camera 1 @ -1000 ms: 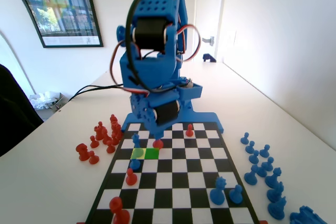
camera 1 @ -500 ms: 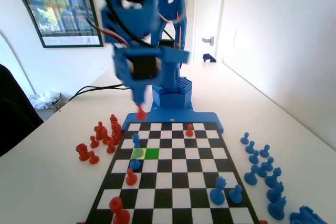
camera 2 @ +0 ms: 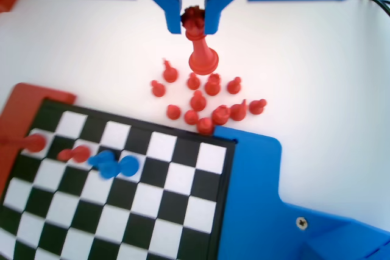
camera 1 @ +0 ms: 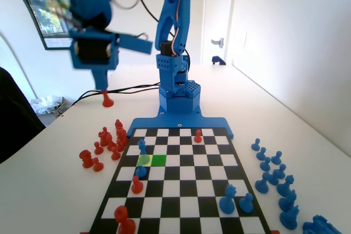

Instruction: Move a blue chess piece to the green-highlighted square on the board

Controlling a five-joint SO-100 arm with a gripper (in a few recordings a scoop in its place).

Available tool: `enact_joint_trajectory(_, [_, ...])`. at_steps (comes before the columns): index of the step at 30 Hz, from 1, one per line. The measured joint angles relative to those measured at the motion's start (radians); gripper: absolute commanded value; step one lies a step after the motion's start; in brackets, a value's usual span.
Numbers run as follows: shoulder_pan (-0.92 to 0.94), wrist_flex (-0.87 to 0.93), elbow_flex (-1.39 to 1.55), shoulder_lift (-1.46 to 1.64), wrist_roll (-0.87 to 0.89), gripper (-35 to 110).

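Observation:
In the fixed view the slim blue chess piece (camera 1: 142,146) stands on the board (camera 1: 189,207), one row behind the pale yellow-green square (camera 1: 144,160). The green-highlighted square (camera 1: 159,160) beside it is bare. My gripper (camera 1: 103,91) hangs high over the table, left of the board and far from the blue piece, shut on a red piece (camera 1: 107,101). In the wrist view the gripper (camera 2: 194,21) pinches the crowned head of that red piece (camera 2: 199,47), above the red pile. Two blurred blue pieces (camera 2: 113,164) stand on the board (camera 2: 177,181).
A pile of red pieces (camera 1: 109,138) lies left of the board, seen too in the wrist view (camera 2: 204,98). Several blue pieces (camera 1: 274,176) stand on the table at the right. On the board are a round blue pawn (camera 1: 141,171), two larger blue pieces (camera 1: 227,201) and red pieces (camera 1: 137,185).
The arm has lifted from the board's far rows and swung up and to the left in the fixed view, carrying the red piece off the board to above the table.

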Motion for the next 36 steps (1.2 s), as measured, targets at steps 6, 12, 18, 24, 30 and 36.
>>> enact_joint_trajectory(6, [0.066, -0.054, -0.023, -0.052, -0.012, 1])
enact_joint_trajectory(12, [0.124, -0.078, -0.046, -0.127, -0.020, 1])
enact_joint_trajectory(18, [0.121, -0.166, -0.044, -0.199, -0.020, 1])
enact_joint_trajectory(24, [0.097, -0.293, -0.003, -0.247, -0.020, 1])
enact_joint_trajectory(30, [0.078, -0.377, 0.046, -0.276, -0.035, 1])
enact_joint_trajectory(36, [0.069, -0.459, 0.097, -0.293, -0.044, 1])
